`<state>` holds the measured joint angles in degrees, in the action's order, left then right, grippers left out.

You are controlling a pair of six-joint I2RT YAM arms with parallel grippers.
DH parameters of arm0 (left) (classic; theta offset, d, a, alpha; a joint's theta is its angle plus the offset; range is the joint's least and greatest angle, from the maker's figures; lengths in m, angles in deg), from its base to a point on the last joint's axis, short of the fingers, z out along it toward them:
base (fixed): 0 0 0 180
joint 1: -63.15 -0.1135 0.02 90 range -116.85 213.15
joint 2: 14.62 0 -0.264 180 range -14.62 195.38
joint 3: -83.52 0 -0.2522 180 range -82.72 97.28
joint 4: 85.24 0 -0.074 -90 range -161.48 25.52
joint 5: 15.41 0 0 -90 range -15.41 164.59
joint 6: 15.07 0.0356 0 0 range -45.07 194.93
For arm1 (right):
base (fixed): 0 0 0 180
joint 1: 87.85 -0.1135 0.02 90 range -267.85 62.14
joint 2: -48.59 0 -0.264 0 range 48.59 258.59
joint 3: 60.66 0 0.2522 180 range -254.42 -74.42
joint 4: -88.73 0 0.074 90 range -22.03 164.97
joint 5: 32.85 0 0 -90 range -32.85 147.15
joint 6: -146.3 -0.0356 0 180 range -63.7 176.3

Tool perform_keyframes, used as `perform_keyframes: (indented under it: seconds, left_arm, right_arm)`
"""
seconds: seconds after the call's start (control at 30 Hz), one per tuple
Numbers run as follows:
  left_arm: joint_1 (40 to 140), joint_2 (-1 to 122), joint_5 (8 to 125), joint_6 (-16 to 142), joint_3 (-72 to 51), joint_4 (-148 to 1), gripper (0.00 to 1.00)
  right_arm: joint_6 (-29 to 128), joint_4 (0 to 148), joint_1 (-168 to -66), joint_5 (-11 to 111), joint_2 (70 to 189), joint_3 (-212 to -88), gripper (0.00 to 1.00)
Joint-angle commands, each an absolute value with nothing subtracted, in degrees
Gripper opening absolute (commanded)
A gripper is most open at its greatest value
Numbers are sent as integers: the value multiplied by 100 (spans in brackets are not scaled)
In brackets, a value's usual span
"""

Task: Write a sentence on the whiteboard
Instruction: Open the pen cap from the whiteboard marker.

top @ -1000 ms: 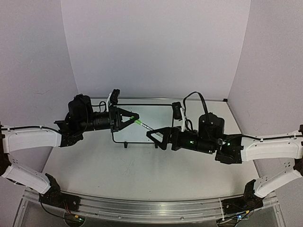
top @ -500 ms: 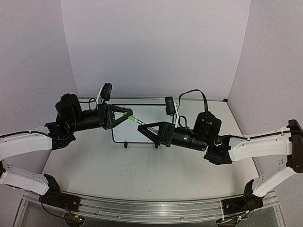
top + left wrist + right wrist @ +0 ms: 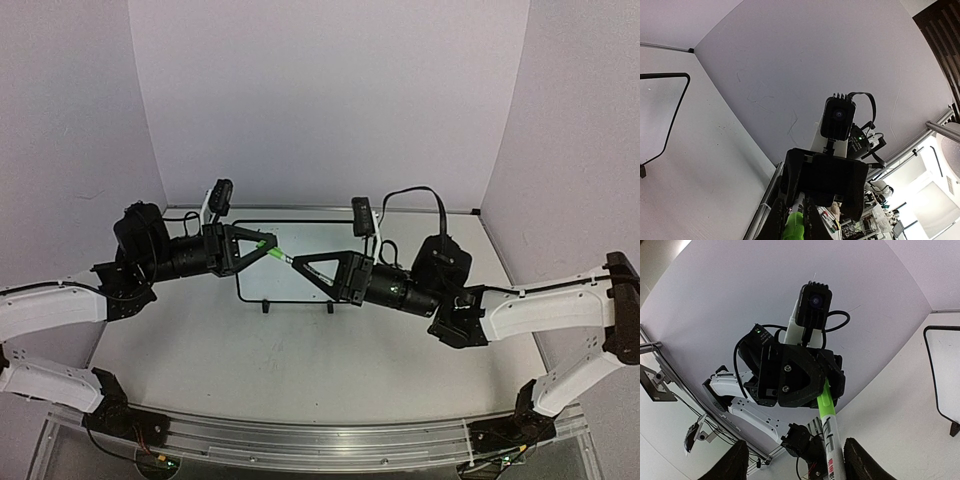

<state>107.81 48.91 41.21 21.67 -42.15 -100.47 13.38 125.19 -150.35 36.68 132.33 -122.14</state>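
The whiteboard point(image 3: 318, 240) stands on its black feet at the table's middle, and no writing shows on its face. Its corner shows in the left wrist view point(image 3: 660, 115) and the right wrist view point(image 3: 946, 370). My left gripper point(image 3: 270, 244) is shut on the green cap point(image 3: 794, 227) of a marker point(image 3: 283, 254), held in the air before the board. The marker's white body point(image 3: 831, 440) runs between the fingers of my right gripper point(image 3: 298, 262). Those fingers point(image 3: 735, 462) stand wide apart on either side of it, not pressing it.
The two arms meet tip to tip in front of the board's left half. Pale walls close the table at the back and both sides. A metal rail point(image 3: 320, 440) runs along the near edge by the arm bases.
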Motion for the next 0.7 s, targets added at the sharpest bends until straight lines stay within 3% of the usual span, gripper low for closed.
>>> perform_keyframes:
  seconds: [0.0,0.43,0.67]
  left_arm:
    - [10771,4751,4266,2392,-4253,-10095,0]
    - [10780,4849,4255,2402,-4247,-10119,0]
    - [10779,4838,4278,2390,-4276,-10182,0]
  right_arm:
    - [1325,13001,-15047,3516,13358,-12560,55]
    - [1264,13271,-15048,3593,13453,-12568,17]
    - [1244,13288,-15052,3687,13470,-12533,7]
